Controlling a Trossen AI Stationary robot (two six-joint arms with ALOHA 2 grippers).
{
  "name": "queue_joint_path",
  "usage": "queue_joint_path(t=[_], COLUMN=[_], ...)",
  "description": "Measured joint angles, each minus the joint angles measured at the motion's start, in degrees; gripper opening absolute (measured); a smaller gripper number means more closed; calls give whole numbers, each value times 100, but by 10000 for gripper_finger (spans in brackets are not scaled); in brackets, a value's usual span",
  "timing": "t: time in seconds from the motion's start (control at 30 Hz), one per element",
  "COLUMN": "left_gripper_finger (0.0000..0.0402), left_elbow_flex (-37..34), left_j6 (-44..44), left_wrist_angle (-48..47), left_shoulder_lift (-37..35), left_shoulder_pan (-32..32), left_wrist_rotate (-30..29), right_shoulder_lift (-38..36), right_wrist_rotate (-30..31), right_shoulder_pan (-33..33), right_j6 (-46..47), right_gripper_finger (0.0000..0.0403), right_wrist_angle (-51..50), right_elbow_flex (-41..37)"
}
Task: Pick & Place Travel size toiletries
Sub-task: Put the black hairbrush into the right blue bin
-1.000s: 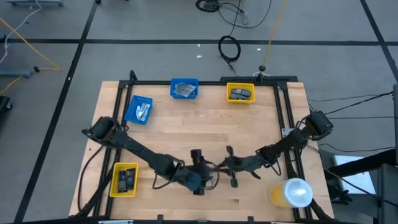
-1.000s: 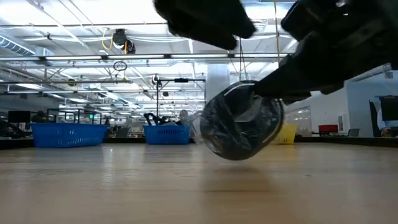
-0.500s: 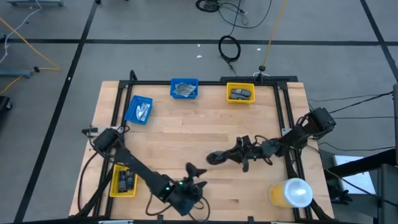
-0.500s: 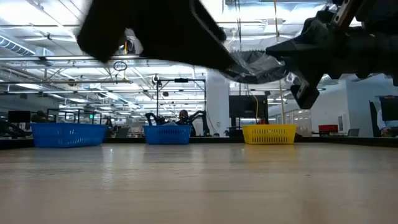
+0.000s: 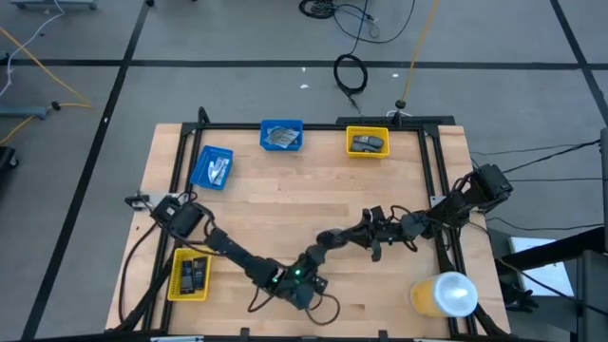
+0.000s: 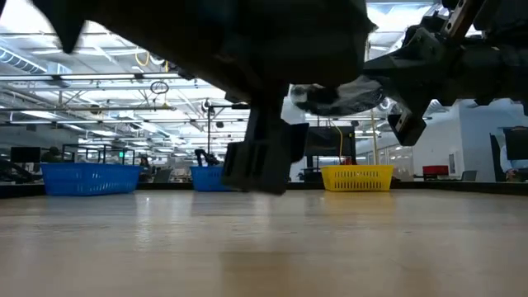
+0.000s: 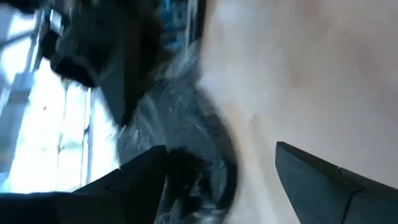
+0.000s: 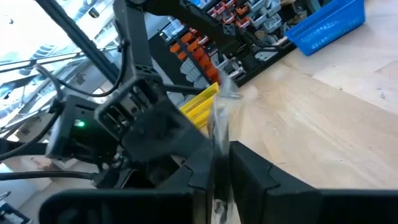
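1. The desk (image 5: pixel 313 195) is pale wood with a black frame.
2. Two bins (image 5: pixel 281 135) (image 5: pixel 211 168) are blue.
3. Two more bins (image 5: pixel 368 142) (image 5: pixel 189 274) are yellow, with dark items inside.
4. The cylinder (image 5: pixel 445 294) is yellow and white.
5. The round pad (image 6: pixel 338 92) is dark grey in clear, shiny wrap.
6. Both arms are black.

No readable text, labels, brands or numbers in any view. Contents of the yellow bin (image 5: pixel 189 274) and the blue bin (image 5: pixel 211 168) on the desk (image 5: pixel 313 195) are too small to make out print. Left wrist view is blurred; background shelving in the right wrist view shows no legible signs.
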Motion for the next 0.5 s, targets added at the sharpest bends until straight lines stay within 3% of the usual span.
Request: queue_joint_path(t=[0.27, 0.5], left_gripper_finger=[294, 294], left_elbow_flex=[2, 0], left_j6=[-479, -744], left_wrist_angle=[858, 1197], left_shoulder_lift=[-2, -2], left_shoulder_pan=[138, 131], left_wrist_rotate=[-1596, -1454], right_shoulder_lift=[0, 0], right_wrist_rotate=[-24, -26], right_shoulder_pan=[1, 2], right_j6=[5, 48], right_gripper_finger=[33, 37], right_wrist_angle=[3, -4], right_elbow_flex=[2, 2])
